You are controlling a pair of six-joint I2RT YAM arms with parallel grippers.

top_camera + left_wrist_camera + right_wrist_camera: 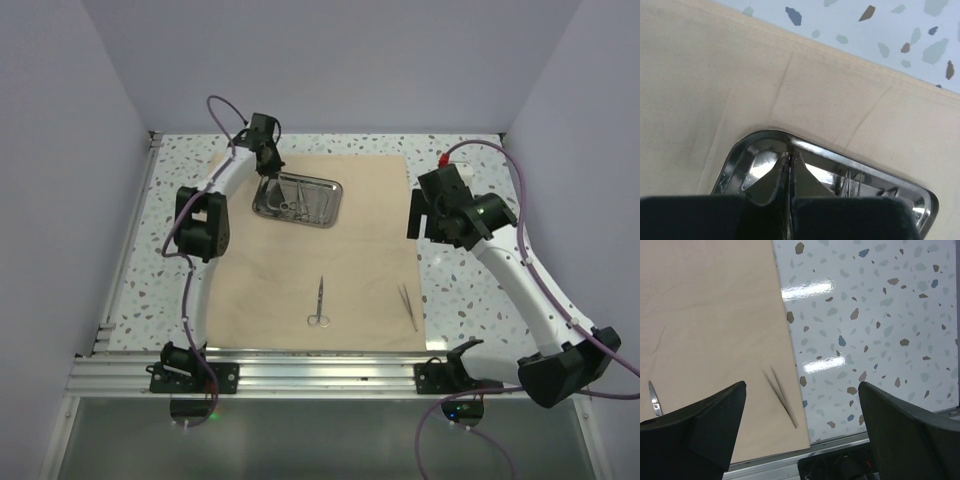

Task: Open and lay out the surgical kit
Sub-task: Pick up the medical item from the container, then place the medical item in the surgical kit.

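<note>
The tan wrap sheet (350,260) lies flat and open on the table. The steel tray (335,205) sits on its far left part, with several small instruments (300,198) inside. My left gripper (268,168) is at the tray's far left corner; in the left wrist view it (789,154) is shut just inside the tray's rim (855,167). Scissors (319,302) lie on the wrap near the front centre. Tweezers (408,306) lie near its front right edge. My right gripper (418,215) hovers open and empty over the wrap's right edge; its view (802,385) shows the tweezers (781,395) below.
The speckled table top (470,290) lies bare to the right of the wrap. A metal rail (320,370) runs along the near edge. White walls close in the left, right and back. The scissors' tip (654,399) shows at the left of the right wrist view.
</note>
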